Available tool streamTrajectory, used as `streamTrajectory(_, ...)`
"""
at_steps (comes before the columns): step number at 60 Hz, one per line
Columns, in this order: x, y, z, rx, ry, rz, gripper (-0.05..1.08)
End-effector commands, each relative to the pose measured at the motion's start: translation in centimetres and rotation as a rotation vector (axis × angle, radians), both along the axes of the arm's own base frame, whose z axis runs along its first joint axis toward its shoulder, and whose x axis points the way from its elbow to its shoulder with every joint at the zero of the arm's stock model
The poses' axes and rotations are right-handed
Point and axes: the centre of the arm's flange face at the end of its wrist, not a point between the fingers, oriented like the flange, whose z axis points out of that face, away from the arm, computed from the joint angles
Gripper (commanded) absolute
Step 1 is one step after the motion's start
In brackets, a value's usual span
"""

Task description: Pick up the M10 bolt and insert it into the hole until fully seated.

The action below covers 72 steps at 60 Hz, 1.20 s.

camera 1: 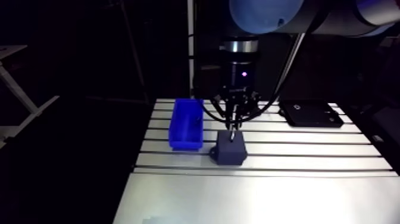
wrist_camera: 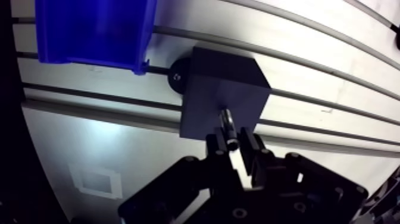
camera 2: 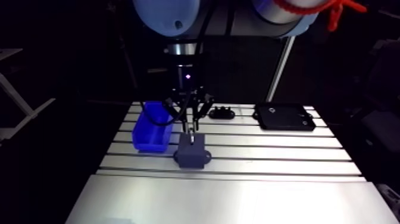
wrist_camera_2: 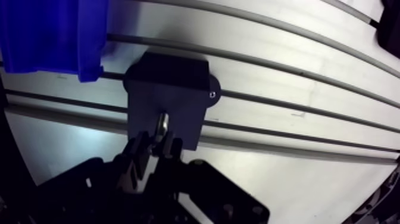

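1. Desk [camera 1: 250,196]: the slotted aluminium surface fills the lower half of the arm view. Its nearest strip, along the bottom of the frame, is a plain bright plate. The slots run left to right beyond it.

2. Block [camera 1: 231,149]: a dark cube-shaped part stands on the desk just below the centre of the arm view. A small rounded mounting ear [wrist_camera: 175,76] projects from its base on the side facing the bin and lies flat on the desk.

3. Pincer [wrist_camera: 235,143]: it hangs vertically from the wrist, directly above the block. In the wrist view the two black fingers [wrist_camera: 215,146] stand close together, clamped on the bolt with no gap to either side of it.

4. Bolt [wrist_camera: 228,125]: a short metallic shaft held upright between the fingertips, over the top face of the block and near its middle. Its lower end reaches the top face. How far it has entered the block cannot be told.

5. Bin [camera 1: 186,124]: an open blue plastic bin sits just beside the block, left of centre in the arm view, close to it but not touching.

6. Black plate [camera 1: 311,113]: a flat black rectangular item lies at the far right of the desk, well apart from the block
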Motion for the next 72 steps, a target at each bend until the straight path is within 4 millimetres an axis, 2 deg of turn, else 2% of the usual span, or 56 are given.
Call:
streamTrajectory(1, 0.07, 0.05, 0.01, 0.000, -0.004, -0.001, 1.08)
streamTrajectory(72, 0.58, 0.06, -0.83, 0.001, -0.017, -0.001, 1.08)
